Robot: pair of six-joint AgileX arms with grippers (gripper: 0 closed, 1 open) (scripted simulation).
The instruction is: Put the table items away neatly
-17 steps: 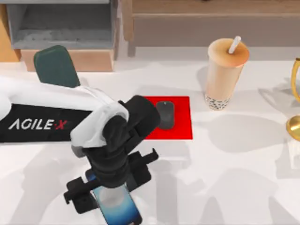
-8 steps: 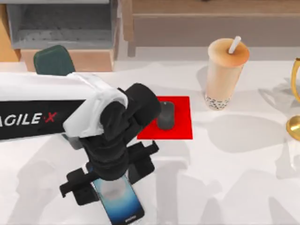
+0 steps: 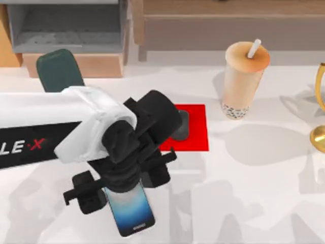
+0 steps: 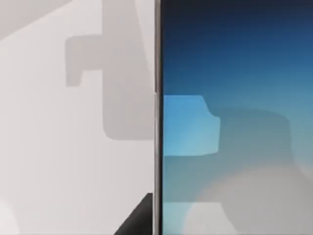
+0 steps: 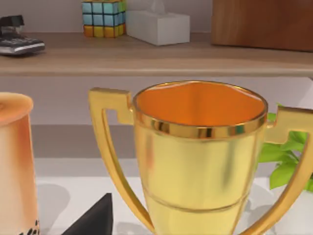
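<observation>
The black smartphone (image 3: 131, 211) with its glowing blue-white screen (image 4: 234, 122) sits near the front of the white table (image 3: 264, 193). My left gripper (image 3: 122, 189) is shut on it from above, one finger on each long side. The dark-grey mouse (image 3: 182, 127) lies on the red pad (image 3: 197, 133), its left part hidden behind my left wrist. At the back right stands the peach milk-tea cup (image 3: 244, 81) with its white straw, also in the right wrist view (image 5: 14, 166). A dark tip of my right gripper (image 5: 93, 218) shows at the right wrist view's edge.
A dark green stand (image 3: 61, 71) stands at the back left, in front of a grey open box (image 3: 66, 25). A gold trophy (image 3: 320, 117) (image 5: 195, 156) sits at the right edge. A wooden shelf (image 5: 156, 54) behind carries a colour cube and a tissue box.
My left arm has moved right and toward the back, and the smartphone has come with it, away from the table's front edge. The mouse is now more hidden by the wrist.
</observation>
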